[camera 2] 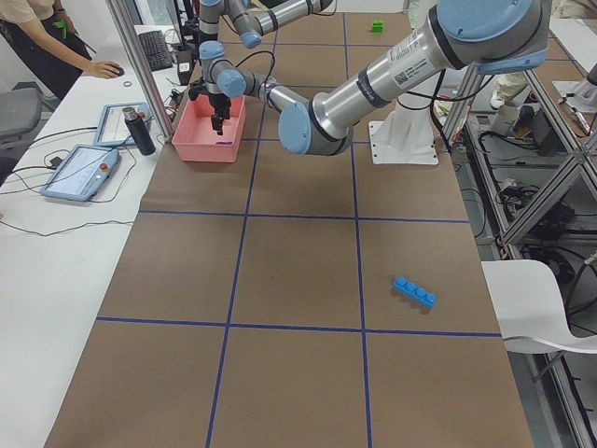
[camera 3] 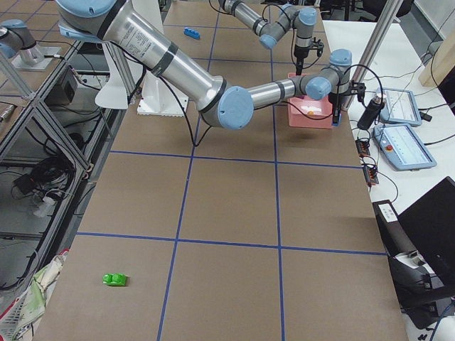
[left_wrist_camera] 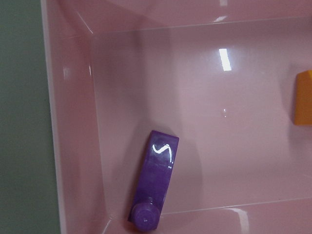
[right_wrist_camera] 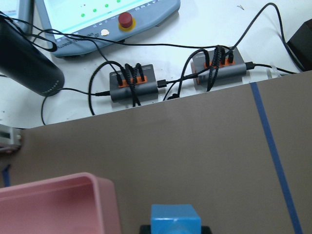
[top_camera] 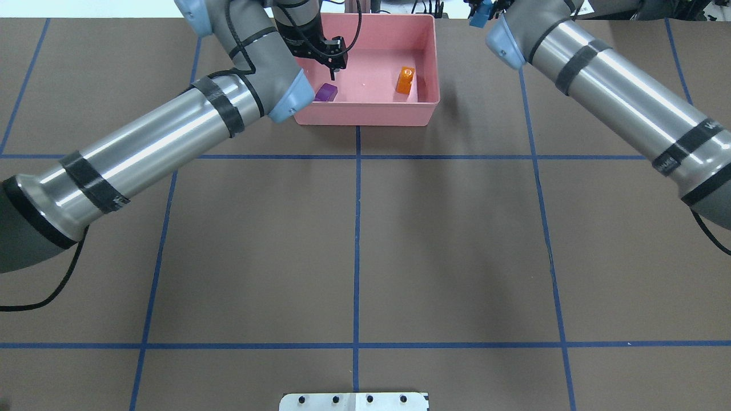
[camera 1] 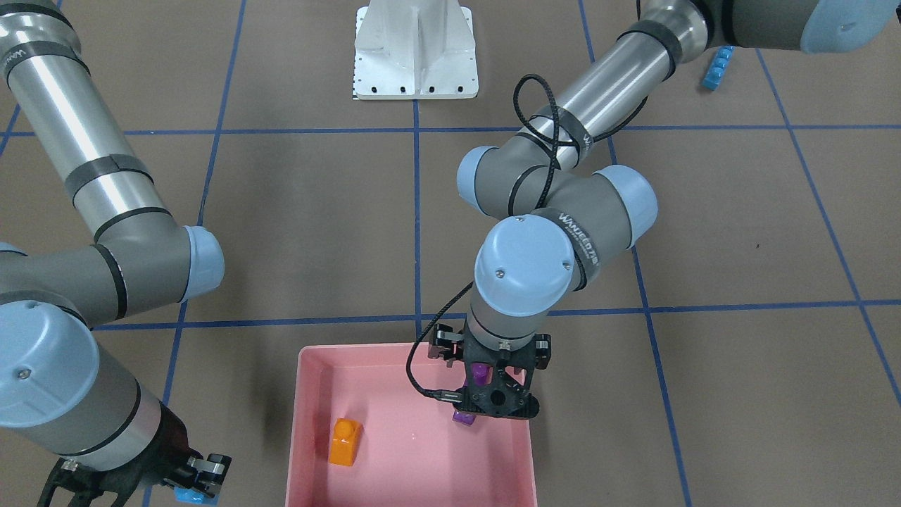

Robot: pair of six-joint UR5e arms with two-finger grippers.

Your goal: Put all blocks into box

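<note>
The pink box (top_camera: 422, 111) stands at the table's far edge. An orange block (top_camera: 405, 80) and a long purple block (left_wrist_camera: 157, 187) lie on its floor. My left gripper (camera 1: 493, 398) hangs over the purple block and holds nothing; its fingers do not show in the left wrist view, so it looks open. My right gripper (camera 1: 200, 486) is shut on the tiny blue block (right_wrist_camera: 175, 219), above the table just outside a corner of the box (right_wrist_camera: 73, 192). The long blue block (camera 2: 414, 292) and the green block (camera 3: 115, 279) lie far off on the table.
The white robot base (camera 1: 415, 53) stands at the near table edge. Beyond the box lie cable hubs (right_wrist_camera: 134, 83), a black bottle (right_wrist_camera: 27, 68) and teach pendants (camera 2: 79, 173). An operator (camera 2: 47, 37) stands at that end.
</note>
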